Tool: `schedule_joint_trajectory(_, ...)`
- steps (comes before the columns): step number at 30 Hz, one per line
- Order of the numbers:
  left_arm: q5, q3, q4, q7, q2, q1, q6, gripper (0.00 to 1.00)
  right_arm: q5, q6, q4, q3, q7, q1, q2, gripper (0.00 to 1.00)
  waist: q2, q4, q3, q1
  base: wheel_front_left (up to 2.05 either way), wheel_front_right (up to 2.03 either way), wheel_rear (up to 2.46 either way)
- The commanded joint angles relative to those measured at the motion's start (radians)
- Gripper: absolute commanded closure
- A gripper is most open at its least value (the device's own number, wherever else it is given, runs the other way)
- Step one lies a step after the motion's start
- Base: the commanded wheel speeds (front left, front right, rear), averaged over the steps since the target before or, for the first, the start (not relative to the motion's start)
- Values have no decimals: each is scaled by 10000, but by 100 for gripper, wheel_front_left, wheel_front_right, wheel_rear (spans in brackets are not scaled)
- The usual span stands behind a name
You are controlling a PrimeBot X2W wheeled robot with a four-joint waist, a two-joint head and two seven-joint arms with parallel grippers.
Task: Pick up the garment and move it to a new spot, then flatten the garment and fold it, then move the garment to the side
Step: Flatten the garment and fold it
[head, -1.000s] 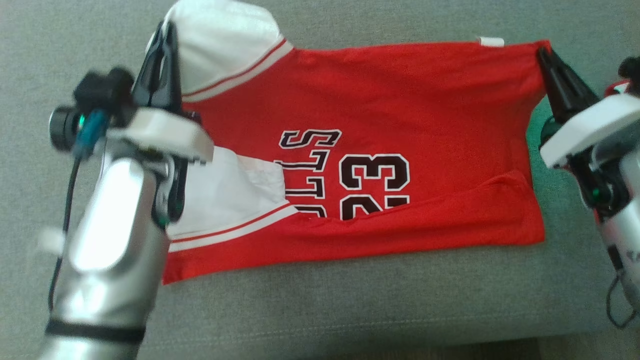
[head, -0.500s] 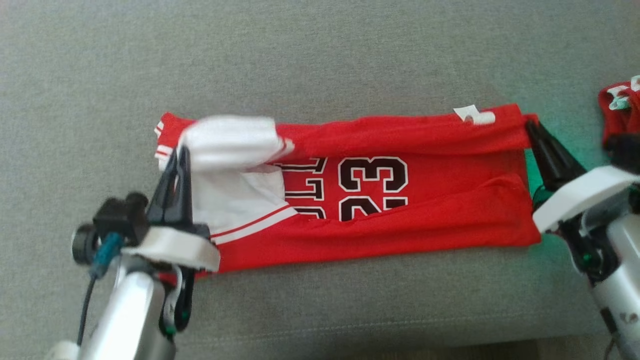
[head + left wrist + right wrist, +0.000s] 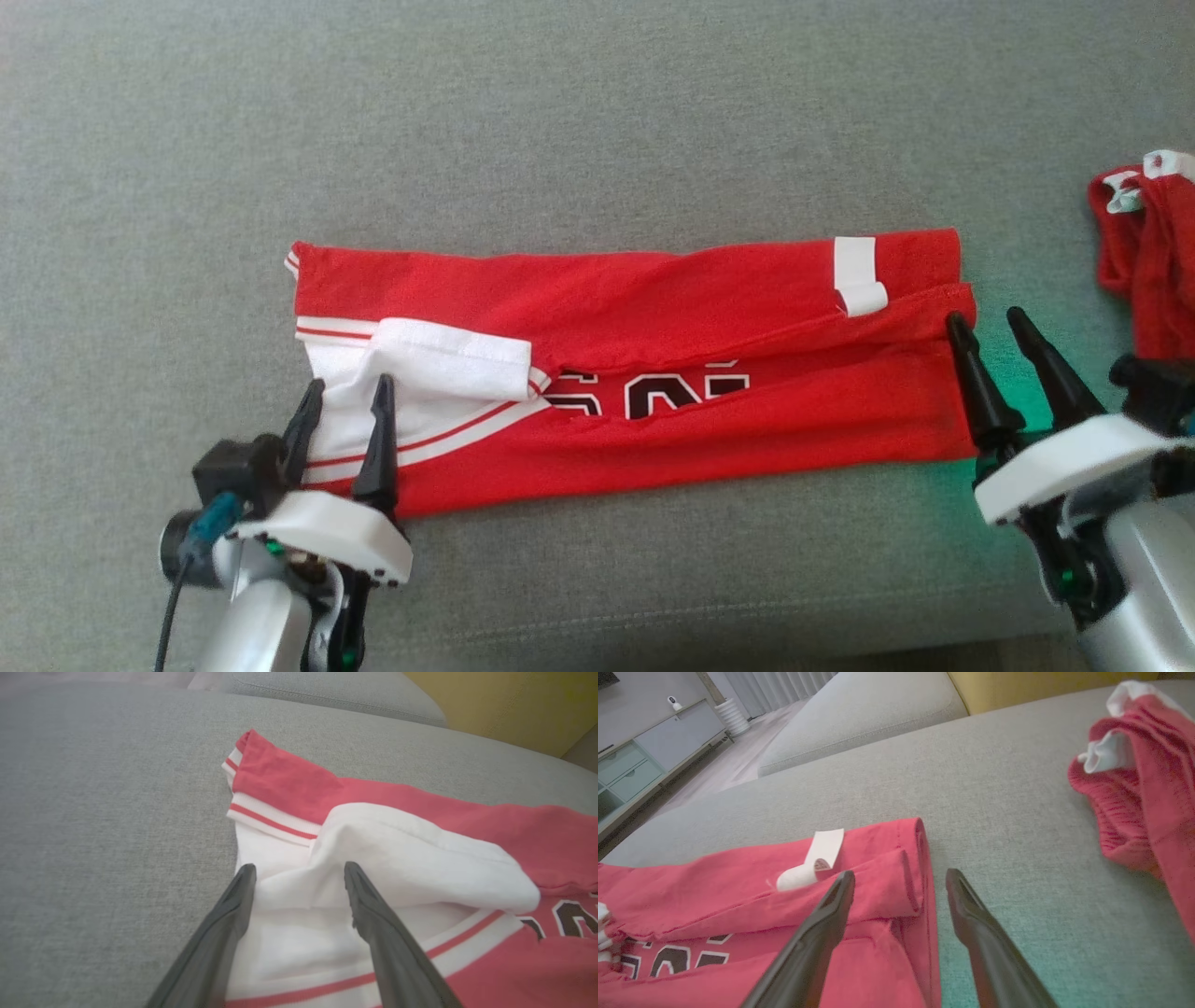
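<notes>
Two spread claws, left claw [image 3: 349,381] over white end of garment [image 3: 653,289], right claw [image 3: 982,315] straddling red end.

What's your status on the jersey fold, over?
Left gripper open over white sleeve, right gripper open at hem end. Jersey folded lengthwise on cushion, unheld. Another red garment lies apart, far right.

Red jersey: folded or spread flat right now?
Folded. The red jersey lies as a narrow band on the grey cushion, its far edge lapped over the front, hiding most of the black numerals.
</notes>
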Motion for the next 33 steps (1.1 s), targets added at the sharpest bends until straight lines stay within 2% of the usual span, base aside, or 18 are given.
schedule_joint_trajectory(1,15,321,-347,-25,166,50,83,0,-236,33,-491,11,-178,230,-57,0,-1,-25,-54,0,0,0,0)
schedule_joint_trajectory(8,469,477,-1648,-104,370,601,876,0,-1919,33,-2335,-1187,-402,1216,597,0,-1,-93,-423,0,0,0,0)
schedule_joint_trajectory(12,760,525,-2578,-96,487,849,1287,0,-2800,33,-3468,-1692,-13,1628,1207,0,-1,-122,-707,0,0,0,0)
schedule_joint_trajectory(17,1060,569,-3570,93,661,1091,1683,0,-3335,33,-4467,-1800,541,1967,1730,0,-1,-149,-963,0,0,0,0)
schedule_joint_trajectory(23,1276,579,-4391,478,781,1488,2083,0,-3587,33,-5007,-1832,946,2292,2088,0,-1,-138,-1111,0,0,0,0)
schedule_joint_trajectory(33,1364,557,-4735,611,855,1581,2256,0,-3580,33,-5047,-1877,1073,2359,2147,0,-1,-110,-1074,0,0,0,0)
